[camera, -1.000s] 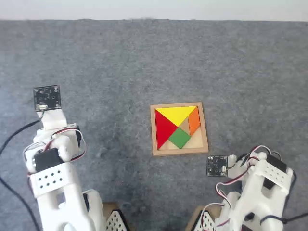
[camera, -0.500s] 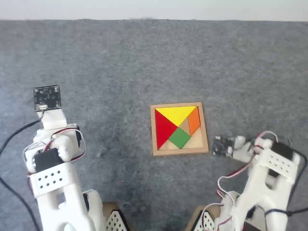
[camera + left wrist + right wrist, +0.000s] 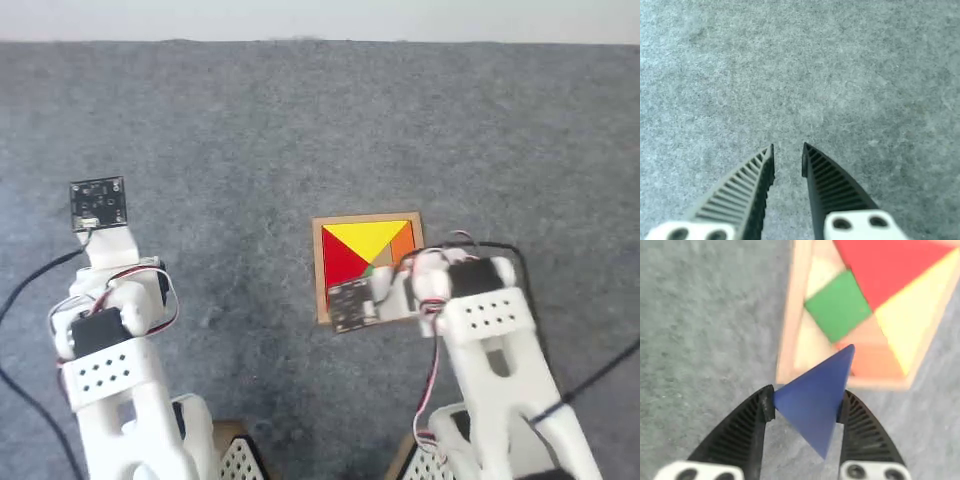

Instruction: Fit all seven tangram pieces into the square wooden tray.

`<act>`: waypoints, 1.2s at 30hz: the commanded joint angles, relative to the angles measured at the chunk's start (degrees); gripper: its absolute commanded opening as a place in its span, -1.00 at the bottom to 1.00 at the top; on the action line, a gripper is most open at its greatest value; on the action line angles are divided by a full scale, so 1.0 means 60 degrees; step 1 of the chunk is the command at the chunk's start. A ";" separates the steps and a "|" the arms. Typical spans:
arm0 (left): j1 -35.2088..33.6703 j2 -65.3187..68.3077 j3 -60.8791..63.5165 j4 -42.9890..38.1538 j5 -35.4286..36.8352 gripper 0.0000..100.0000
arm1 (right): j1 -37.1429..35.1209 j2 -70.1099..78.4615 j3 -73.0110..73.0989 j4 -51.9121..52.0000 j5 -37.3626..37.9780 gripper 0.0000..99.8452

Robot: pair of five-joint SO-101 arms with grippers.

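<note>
The square wooden tray [image 3: 370,219] lies mid-table and holds a yellow triangle [image 3: 368,238], a red triangle [image 3: 340,262] and an orange piece [image 3: 403,241]. My right arm [image 3: 480,310] hangs over the tray's near edge. In the right wrist view my right gripper [image 3: 807,391] is shut on a blue triangle [image 3: 815,395], above the tray's rim [image 3: 790,335]. Just past it are the green square [image 3: 839,305] and two bare pale slots [image 3: 807,347]. My left gripper [image 3: 787,150] hovers over bare carpet, its fingers a narrow gap apart with nothing between them.
Grey carpet covers the whole table. My left arm [image 3: 100,330] stands at the left, well away from the tray. Open carpet lies beyond the tray and between the two arms.
My right arm has swung from the carpet at the tray's lower right to over the tray's near edge. The left arm has not moved.
</note>
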 commanded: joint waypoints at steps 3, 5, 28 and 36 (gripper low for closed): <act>0.0000 -0.0190 -0.0227 -0.0190 -0.0073 -0.82 | -0.0491 0.2366 -0.2418 0.1179 -0.0161 -0.82; 0.0000 -0.0190 -0.0242 -0.0220 -0.0073 -0.82 | -0.0535 0.3363 -0.3414 0.1883 -0.0103 -0.82; -0.0015 -0.0205 -0.0271 -0.0176 -0.0088 -0.82 | 0.0154 0.7465 -0.4908 0.0842 0.4908 -0.82; -0.0015 -0.0205 -0.0271 -0.0176 -0.0088 -0.82 | 0.0374 0.7319 -0.4923 0.1018 0.6755 -0.82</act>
